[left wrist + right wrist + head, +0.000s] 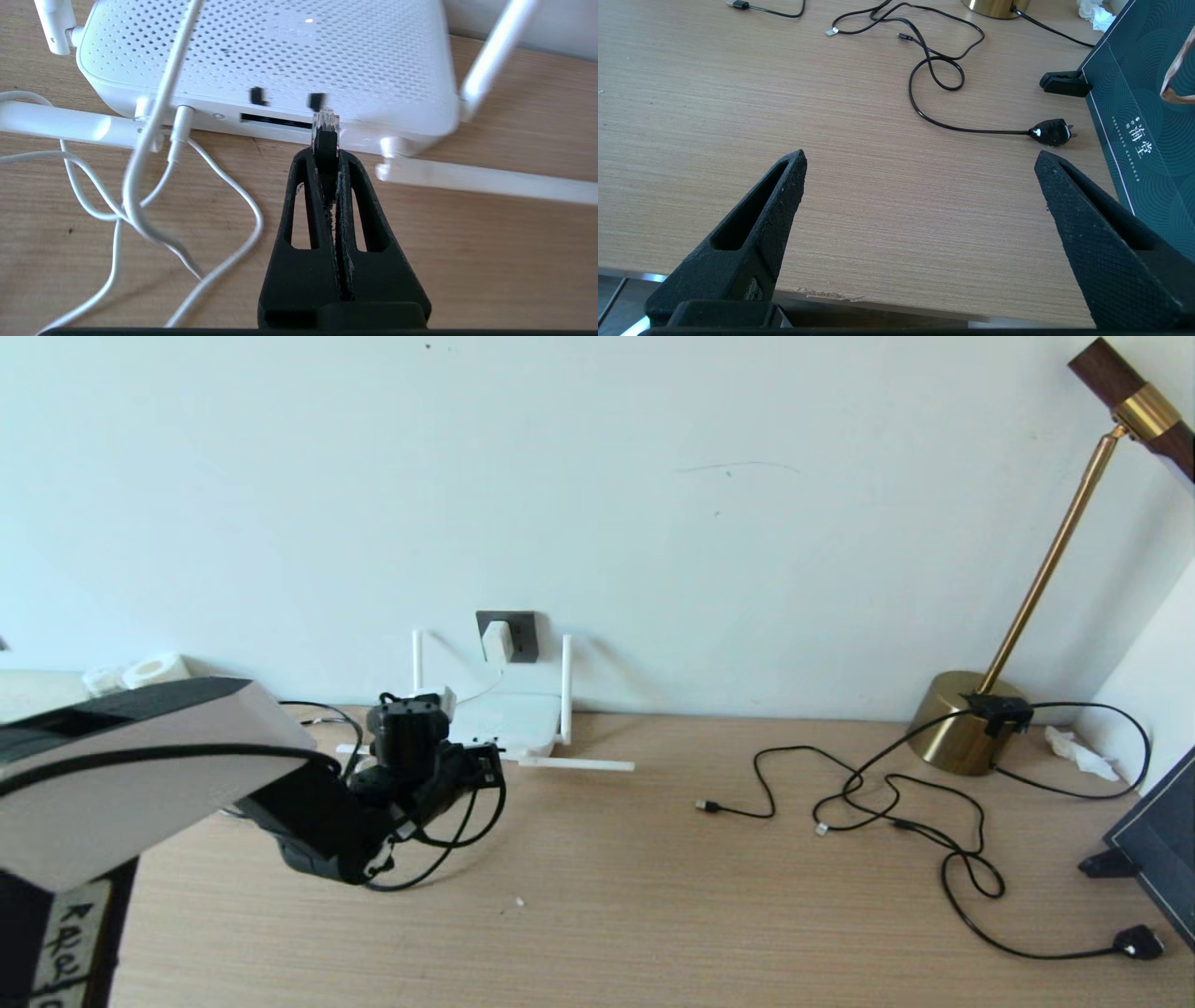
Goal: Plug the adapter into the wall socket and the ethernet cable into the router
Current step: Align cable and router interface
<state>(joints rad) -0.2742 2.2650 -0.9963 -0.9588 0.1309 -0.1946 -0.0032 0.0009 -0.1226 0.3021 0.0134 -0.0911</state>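
The white router [509, 723] lies flat against the wall, its thin antennas spread out. Above it the white adapter [498, 641] sits in the dark grey wall socket [525, 633]. My left gripper [325, 156] is shut on the black boot of the ethernet cable [325, 140]. Its clear plug tip is right at the router's [280, 51] front edge, by the dark slots; whether it is inside one I cannot tell. The cable's black slack [457, 840] loops under the left gripper [485, 761]. My right gripper [920, 163] hangs open over the table's front edge, holding nothing.
White cords [154, 140] tangle beside the router. Thin black cables [896, 803] and a black plug [1139, 943] sprawl across the right of the table [607, 896]. A brass lamp [971, 723] stands at the back right, a dark box [1167, 840] at the right edge.
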